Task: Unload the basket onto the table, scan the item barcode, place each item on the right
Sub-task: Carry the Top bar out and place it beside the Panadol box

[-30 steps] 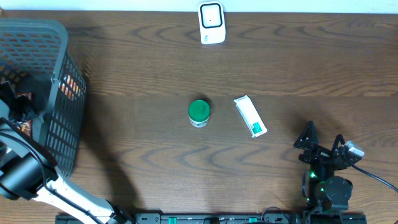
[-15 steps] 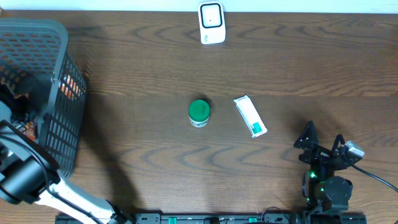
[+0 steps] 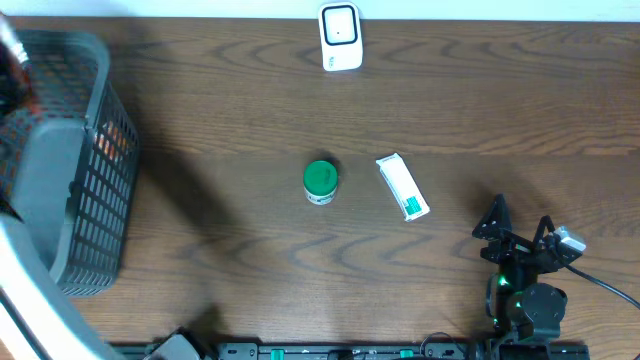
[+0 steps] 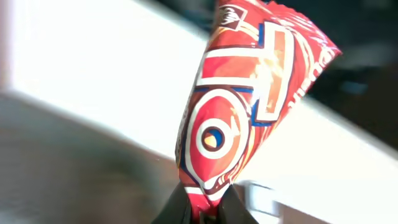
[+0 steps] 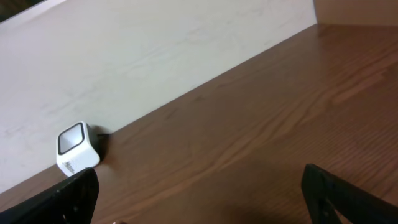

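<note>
Plainly, the left gripper [image 4: 200, 208] is clamped on a red snack packet [image 4: 249, 99]. In the left wrist view its two dark fingers [image 4: 175, 210] are drawn tight together at the bottom edge of the frame. They pinch the packet's lower end, and the rest of the crinkled wrapper stands up and away from them, leaning to the right against a blurred bright background. No barcode can be made out on the side that shows, only red, white and blue printing. The overhead view adds little here: the left arm is a pale smear along the left edge beside the grey basket [image 3: 90, 200], and neither the grip nor the packet can be made out clearly in it. That view does show the right gripper [image 3: 518, 225] with its fingers spread wide and nothing between them, low over the wooden table [image 3: 250, 110]. A white and teal box [image 3: 402, 187] lies ahead of it and to its left, and a green-lidded jar [image 3: 320, 181] just beyond the box on the same side. The white barcode scanner [image 3: 340, 37] stands well ahead of it at the table's far edge. The right wrist view confirms the wide spread, one finger at each lower corner. It also shows the scanner's dark window from the side, ahead and to the left, against a pale wall.
</note>
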Robot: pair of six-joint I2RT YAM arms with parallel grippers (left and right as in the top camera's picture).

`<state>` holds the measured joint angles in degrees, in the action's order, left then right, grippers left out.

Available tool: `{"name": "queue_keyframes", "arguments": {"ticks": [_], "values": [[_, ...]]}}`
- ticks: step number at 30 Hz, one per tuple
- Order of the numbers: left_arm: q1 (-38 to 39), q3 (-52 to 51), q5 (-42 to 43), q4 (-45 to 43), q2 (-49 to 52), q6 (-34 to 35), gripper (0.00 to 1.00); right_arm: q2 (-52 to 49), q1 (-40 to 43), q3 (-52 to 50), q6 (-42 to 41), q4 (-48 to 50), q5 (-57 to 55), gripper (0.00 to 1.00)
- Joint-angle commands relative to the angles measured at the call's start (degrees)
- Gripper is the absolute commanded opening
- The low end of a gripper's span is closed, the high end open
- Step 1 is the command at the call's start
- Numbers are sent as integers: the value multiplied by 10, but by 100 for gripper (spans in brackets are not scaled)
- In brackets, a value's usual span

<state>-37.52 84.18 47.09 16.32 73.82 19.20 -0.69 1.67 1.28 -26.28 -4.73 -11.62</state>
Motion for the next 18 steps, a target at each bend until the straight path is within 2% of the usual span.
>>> {"name": "queue_keyframes", "arguments": {"ticks": [1,6,7,10,13,18], "values": [[105,-4,101,28,-33,48,7,3,-5,-2,8,0,-5,99],[367,-21,73,108,-34,-71,7,3,-5,-2,8,0,-5,99],[465,-34,10,127,-14,-97,8,3,-5,-2,8,0,-5,99],[592,-47,-133,145,36,-112,8,3,-5,-2,8,0,-5,99],[683,-51,-252,149,105,-85,8,3,-5,-2,8,0,-5,99],[771,-51,-387,143,229,57,8,3,-5,-2,8,0,-5,99]]}}
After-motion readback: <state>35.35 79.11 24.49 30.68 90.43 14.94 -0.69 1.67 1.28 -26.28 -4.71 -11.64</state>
